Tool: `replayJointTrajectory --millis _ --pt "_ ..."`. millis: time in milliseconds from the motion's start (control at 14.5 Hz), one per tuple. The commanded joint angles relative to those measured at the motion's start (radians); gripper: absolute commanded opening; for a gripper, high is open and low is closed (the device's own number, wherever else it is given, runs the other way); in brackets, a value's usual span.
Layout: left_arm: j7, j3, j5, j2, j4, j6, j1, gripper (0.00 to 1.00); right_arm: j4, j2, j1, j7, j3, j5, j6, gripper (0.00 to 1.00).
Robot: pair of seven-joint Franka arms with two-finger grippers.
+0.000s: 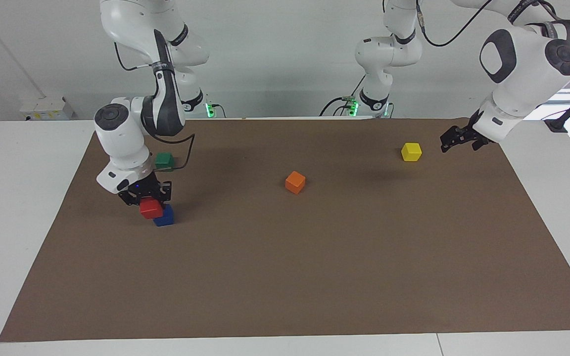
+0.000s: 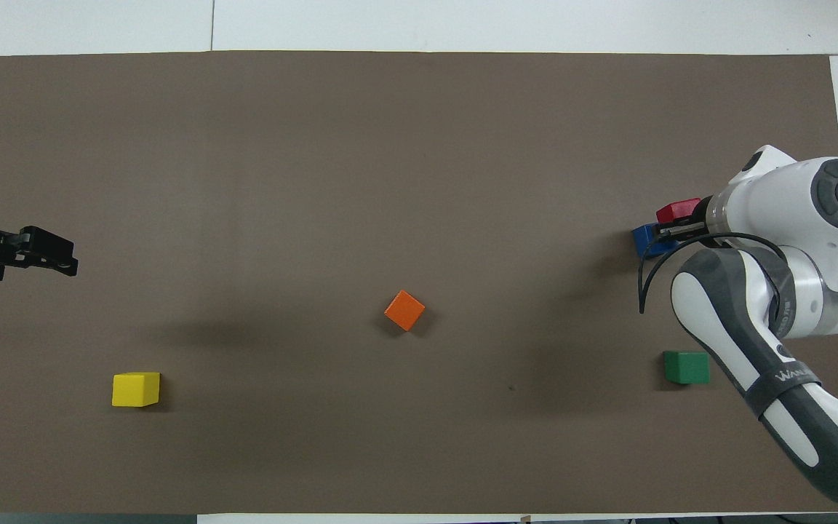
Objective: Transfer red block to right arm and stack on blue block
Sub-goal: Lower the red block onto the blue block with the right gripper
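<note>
Toward my right arm's end of the surface (image 1: 285, 277), my right jaws (image 1: 147, 202) are clamped on the red block (image 1: 151, 208), which hangs low and overlaps the blue block (image 1: 165, 216) without sitting squarely on top of it; it is shifted off toward the table's edge at that end, and I cannot tell whether the two touch. From overhead, the red block (image 2: 676, 211) shows just past the blue block (image 2: 648, 239), with my right arm (image 2: 775, 291) covering much of both. A green block (image 1: 164, 160) lies nearer to my bases than this pair. My left jaws (image 1: 455, 138) stand open and empty, raised near the left arm's end, beside the yellow block (image 1: 411, 152). An orange block (image 1: 295, 182) rests around mid-surface
</note>
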Motion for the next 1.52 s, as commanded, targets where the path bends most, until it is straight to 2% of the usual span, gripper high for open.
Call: replayJointTrajectory --millis 0,760,1450 --pt "0.004 0.019 0.018 -0.002 0.025 -0.024 -0.024 1.0 -0.007 0.002 -0.009 0.005 0.013 -0.027 0.034 0.0" --pt "0.002 0.022 0.018 -0.049 0.015 -0.022 -0.013 1.0 -0.013 0.018 -0.001 0.047 0.014 -0.027 0.083 0.0" --pt "0.004 -0.003 0.012 -0.049 0.018 0.018 -0.048 1.0 -0.013 0.035 0.001 0.061 0.017 -0.025 0.1 0.0"
